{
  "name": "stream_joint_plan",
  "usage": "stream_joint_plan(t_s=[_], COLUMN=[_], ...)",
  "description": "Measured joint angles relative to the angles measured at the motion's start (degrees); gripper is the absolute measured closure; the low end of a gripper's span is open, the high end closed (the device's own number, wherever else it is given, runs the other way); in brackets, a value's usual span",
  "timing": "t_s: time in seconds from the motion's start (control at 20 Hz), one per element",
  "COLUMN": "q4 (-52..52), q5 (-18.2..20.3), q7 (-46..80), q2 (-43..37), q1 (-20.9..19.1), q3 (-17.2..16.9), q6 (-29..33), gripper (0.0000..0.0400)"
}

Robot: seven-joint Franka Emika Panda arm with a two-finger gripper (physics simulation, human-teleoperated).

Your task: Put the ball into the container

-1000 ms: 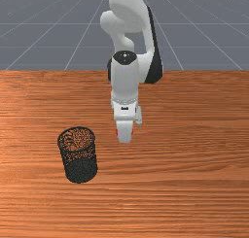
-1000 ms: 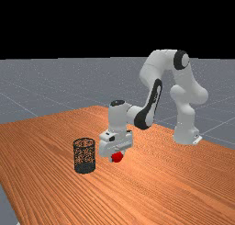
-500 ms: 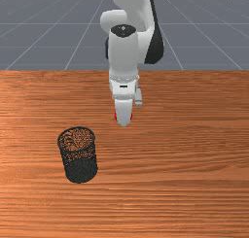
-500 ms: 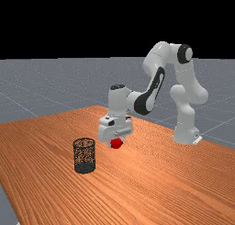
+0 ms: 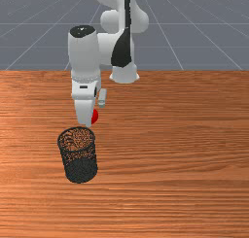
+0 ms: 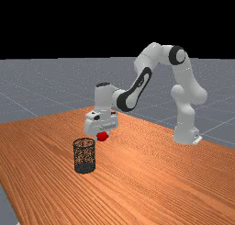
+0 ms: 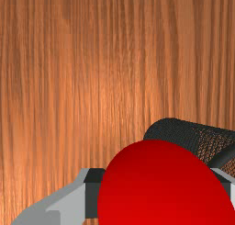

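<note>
The red ball (image 6: 102,136) is up off the table in my gripper (image 6: 103,134), held above the wood and outside the container (image 5: 81,169); from my end the wrist view shows the two fingers (image 7: 92,199) pressed to it from opposite sides, so I read the pincer as closed round the ball; in the front view the ball peeks out at the front view's right of the near finger, just beyond the rim on the arm's side; in the far view I see it higher than the rim and a little to the far view's right of it; the container, black mesh and round, stands upright on the table (image 5: 185,159), and down the wrist camera I get its side and part of its rim, partly hidden by the ball; the arm (image 6: 145,79), white and grey, reaches from its base (image 6: 185,133) at the far view's right, with the hand pointing down; grey floor (image 6: 41,81) lies past the table.
</note>
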Motion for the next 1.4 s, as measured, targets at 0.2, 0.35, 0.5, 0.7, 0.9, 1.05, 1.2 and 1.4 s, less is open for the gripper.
stream_joint_plan(t_s=[0.2, 0.35, 0.5, 0.7, 0.9, 1.05, 1.2, 1.4], q4=[1.83, 2.18, 2.33, 7.08, 18.78, 25.20, 25.14, 25.77], q5=[0.12, -0.49, -0.63, -0.66, -0.97, -0.86, -0.69, -0.59], q7=[-0.14, 1.23, 0.62, 0.08, 1.45, 1.72, -0.36, -1.37], q2=[-1.01, -2.34, -3.63, -0.86, 5.92, 9.88, 10.23, 10.85], q1=[-0.44, -0.02, -0.07, -0.08, 0.33, 0.43, -0.21, -1.16], q3=[-0.20, -0.63, -0.57, -0.33, -0.43, -0.30, 0.01, -0.23], q6=[-5.02, -6.66, -7.85, -9.89, -18.10, -20.63, -18.78, -18.78], gripper=[0.0121, 0.0121, 0.0121, 0.0121, 0.0120, 0.0120, 0.0121, 0.0121])
